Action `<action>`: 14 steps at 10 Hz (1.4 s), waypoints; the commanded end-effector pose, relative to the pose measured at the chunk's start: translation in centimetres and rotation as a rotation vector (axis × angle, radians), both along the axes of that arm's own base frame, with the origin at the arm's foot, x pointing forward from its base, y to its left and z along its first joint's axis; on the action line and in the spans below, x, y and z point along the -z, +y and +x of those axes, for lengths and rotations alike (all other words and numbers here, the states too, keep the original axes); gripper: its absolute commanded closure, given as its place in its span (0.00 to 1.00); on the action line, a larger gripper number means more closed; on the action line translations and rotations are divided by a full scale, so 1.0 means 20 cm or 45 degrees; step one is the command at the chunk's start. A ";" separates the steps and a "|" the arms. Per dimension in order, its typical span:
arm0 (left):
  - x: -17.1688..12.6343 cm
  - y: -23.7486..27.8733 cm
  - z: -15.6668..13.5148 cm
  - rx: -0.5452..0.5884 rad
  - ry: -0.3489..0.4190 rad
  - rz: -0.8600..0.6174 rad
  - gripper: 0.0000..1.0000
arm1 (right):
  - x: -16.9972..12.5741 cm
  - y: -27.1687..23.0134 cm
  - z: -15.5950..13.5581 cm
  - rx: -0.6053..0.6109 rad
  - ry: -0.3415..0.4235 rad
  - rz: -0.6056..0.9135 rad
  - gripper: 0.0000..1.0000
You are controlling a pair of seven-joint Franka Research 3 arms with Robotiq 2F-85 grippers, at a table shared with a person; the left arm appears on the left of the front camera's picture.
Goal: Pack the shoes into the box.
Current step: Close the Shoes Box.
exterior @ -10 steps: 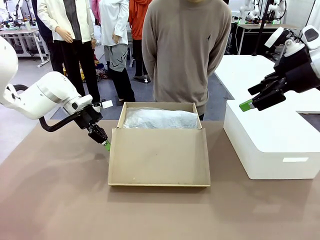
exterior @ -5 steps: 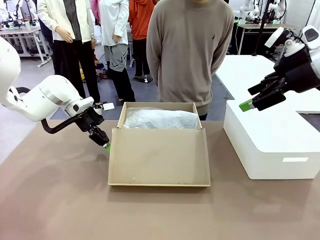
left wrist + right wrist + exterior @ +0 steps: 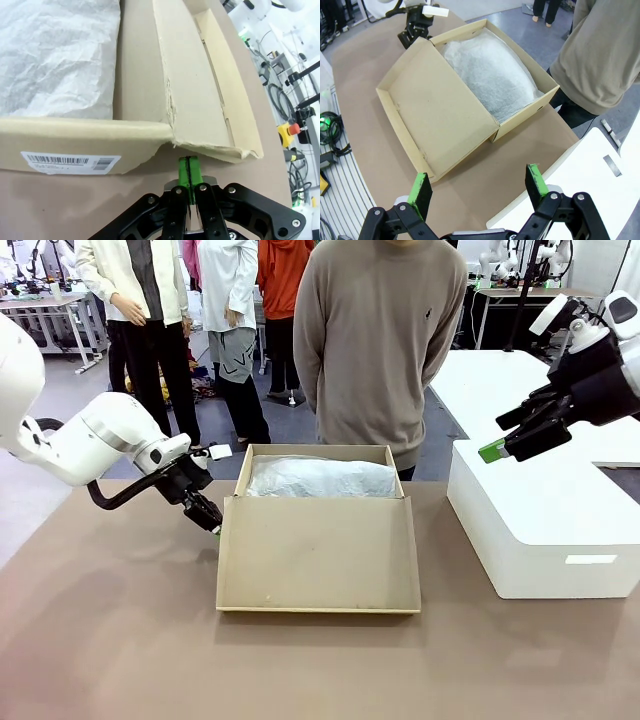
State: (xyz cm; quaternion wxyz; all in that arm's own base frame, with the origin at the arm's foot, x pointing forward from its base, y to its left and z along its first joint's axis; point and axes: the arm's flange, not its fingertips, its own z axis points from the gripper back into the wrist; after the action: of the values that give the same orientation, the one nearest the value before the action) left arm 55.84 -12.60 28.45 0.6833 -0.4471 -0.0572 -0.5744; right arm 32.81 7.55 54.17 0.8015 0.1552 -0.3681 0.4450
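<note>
The tan cardboard box [image 3: 244, 473] stands open at mid-table, its flap lid [image 3: 318, 555] lying flat toward me. Crumpled white tissue paper [image 3: 322, 478] covers the inside, and the shoes are hidden. My left gripper [image 3: 212, 524] is shut with nothing in it, low at the box's left side where lid meets wall. In the left wrist view its green pads [image 3: 188, 172] press together just below the lid's torn corner [image 3: 172, 137]. My right gripper [image 3: 495, 448] hangs open and empty, high over the white block; in its own view the gripper [image 3: 479, 185] looks down on the box [image 3: 520, 120].
A large glossy white block [image 3: 545, 530] sits on the table's right side. A person in a grey-brown sweater [image 3: 375, 340] stands right behind the box, arms back. A barcode label [image 3: 70, 161] is on the box's side wall. Bare brown table [image 3: 120, 640] lies in front.
My left gripper has crept slightly toward the box's left corner, staying shut. The right arm has not moved.
</note>
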 end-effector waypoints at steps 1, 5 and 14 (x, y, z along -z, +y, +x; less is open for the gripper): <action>0.01 -0.02 0.01 0.010 0.033 -0.056 1.00 | 0.00 0.00 0.00 -0.009 -0.001 0.019 0.00; 0.00 -0.03 -0.01 0.044 0.131 -0.124 1.00 | 0.00 0.00 0.00 -0.009 -0.001 0.019 0.00; -0.06 -0.02 -0.02 -0.015 0.325 -0.326 1.00 | 0.00 0.00 0.00 -0.009 -0.001 0.019 0.00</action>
State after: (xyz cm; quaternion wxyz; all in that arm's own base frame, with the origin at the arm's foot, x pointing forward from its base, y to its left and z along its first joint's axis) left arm 55.27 -13.00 28.84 0.6247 -0.5783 -0.0402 -0.5231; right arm 32.81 7.55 54.17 0.8015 0.1552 -0.3681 0.4450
